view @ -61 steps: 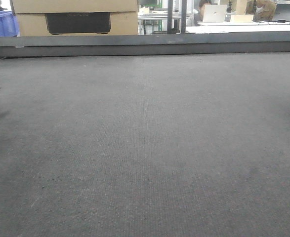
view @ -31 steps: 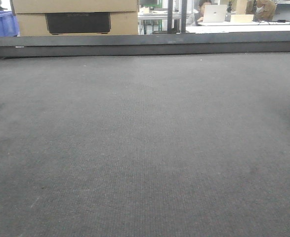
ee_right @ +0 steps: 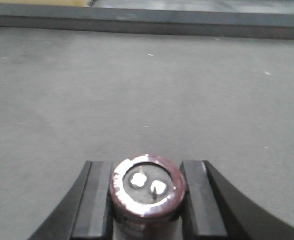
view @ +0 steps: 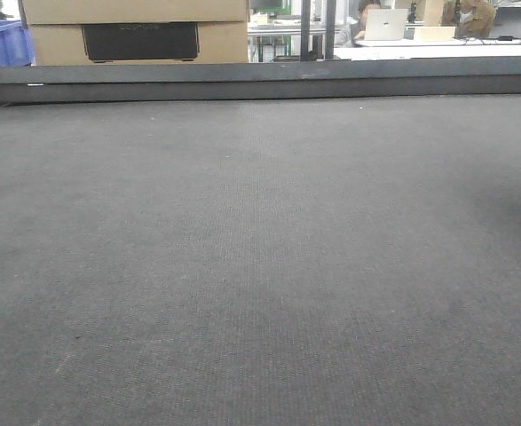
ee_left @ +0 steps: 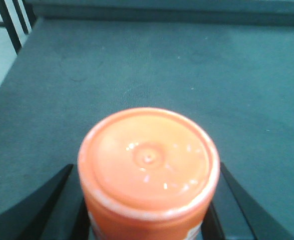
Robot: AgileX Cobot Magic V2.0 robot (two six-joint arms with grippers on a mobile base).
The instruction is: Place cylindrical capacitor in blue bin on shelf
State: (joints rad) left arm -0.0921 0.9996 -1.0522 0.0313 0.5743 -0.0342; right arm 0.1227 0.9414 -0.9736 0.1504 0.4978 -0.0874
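In the right wrist view my right gripper [ee_right: 147,170] is shut on the cylindrical capacitor [ee_right: 148,187]. The capacitor is a short dark brown cylinder with a silvery rim and two bright terminals on its end face, held between both black pads [ee_right: 99,197] above the grey mat. In the left wrist view my left gripper [ee_left: 145,172] is shut on a round container with an orange cap [ee_left: 148,160], its black fingers [ee_left: 51,200] on either side. Neither gripper shows in the front view. The steel shelf is out of view.
The grey mat table [view: 260,248] fills the front view, with a dark raised rail [view: 260,82] along its far edge. Behind it are cardboard boxes [view: 136,31], a blue crate [view: 1,44] at the far left, and desks with laptops [view: 386,23].
A dark part of the left arm at the front view's left edge has moved out of frame. The table looks the same.
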